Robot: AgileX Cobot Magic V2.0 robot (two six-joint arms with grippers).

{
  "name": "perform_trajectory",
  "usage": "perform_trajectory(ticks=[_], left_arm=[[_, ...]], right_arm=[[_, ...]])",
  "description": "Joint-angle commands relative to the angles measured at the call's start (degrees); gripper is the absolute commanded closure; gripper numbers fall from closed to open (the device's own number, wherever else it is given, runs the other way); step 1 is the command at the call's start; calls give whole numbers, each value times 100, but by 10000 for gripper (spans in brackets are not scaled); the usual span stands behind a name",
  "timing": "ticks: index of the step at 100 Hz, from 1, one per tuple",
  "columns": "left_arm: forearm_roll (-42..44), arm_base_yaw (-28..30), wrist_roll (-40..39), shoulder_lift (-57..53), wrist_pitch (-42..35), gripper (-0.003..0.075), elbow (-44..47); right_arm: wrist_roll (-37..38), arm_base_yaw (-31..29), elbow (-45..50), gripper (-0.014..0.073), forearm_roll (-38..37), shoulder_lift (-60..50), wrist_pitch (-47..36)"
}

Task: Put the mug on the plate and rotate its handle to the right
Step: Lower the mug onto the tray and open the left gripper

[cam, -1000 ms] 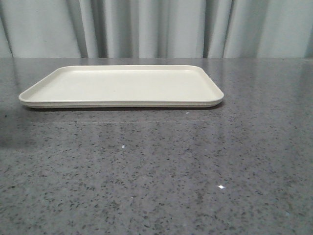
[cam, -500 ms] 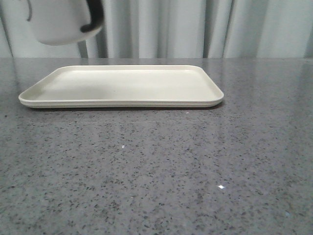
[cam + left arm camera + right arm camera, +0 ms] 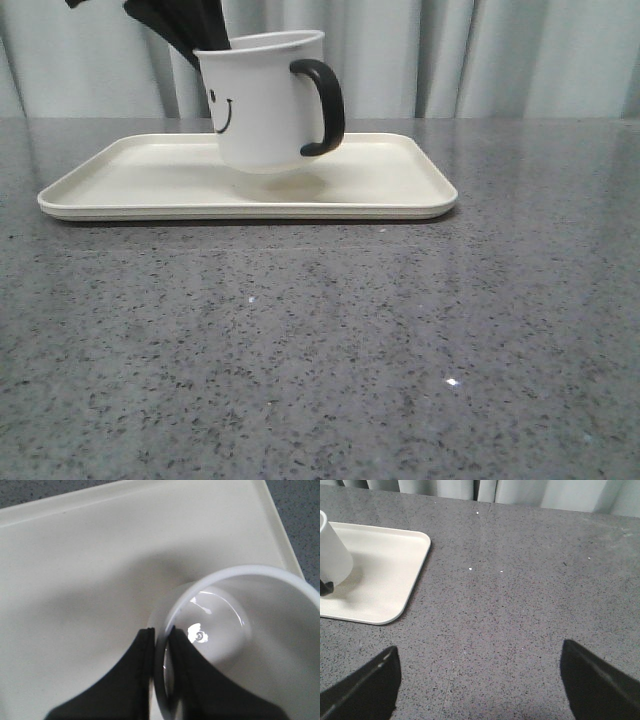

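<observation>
The white mug (image 3: 262, 105) with a black smiley face hangs tilted just above the cream plate (image 3: 130, 175), over its middle. Its black handle (image 3: 325, 105) points to the right in the front view. My left gripper (image 3: 161, 637) is shut on the mug's rim (image 3: 235, 572), one finger inside and one outside; its black fingers (image 3: 180, 22) show at the mug's far left rim. The mug (image 3: 332, 550) and plate (image 3: 380, 575) also show in the right wrist view. My right gripper (image 3: 479, 667) is open and empty above bare table, to the right of the plate.
The grey speckled table (image 3: 400, 340) stretches in front of and to the right of the plate. Pale curtains (image 3: 480, 55) hang behind the table's far edge.
The mug, held by my left gripper, has come down from the upper left into view and now hangs low over the plate's middle. One second ago the plate was bare.
</observation>
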Motion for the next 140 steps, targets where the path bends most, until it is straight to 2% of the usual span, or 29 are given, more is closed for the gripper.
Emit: perform_trajectory(ticks=[1, 76, 85, 105, 114, 128, 140], left_arm=[[-99, -48, -66, -143, -245, 741, -220], [-8, -48, -21, 72, -123, 735, -231], [-8, -48, -7, 72, -123, 681, -231], [-8, -48, -7, 72, -123, 449, -231], [-8, -48, -7, 72, -168, 372, -231], [-8, -48, -7, 72, -292, 311, -379], [-8, -48, 25, 50, -289, 304, -643]], right_arm=[[23, -32, -184, -45, 26, 61, -444], [23, -32, -184, -45, 26, 61, -667], [23, -32, -184, -45, 26, 61, -667], [23, -32, -184, -45, 26, 61, -672], [23, -32, -184, -45, 26, 61, -672], [23, -32, -184, -45, 26, 61, -672], [23, -32, -184, -45, 26, 61, -672]])
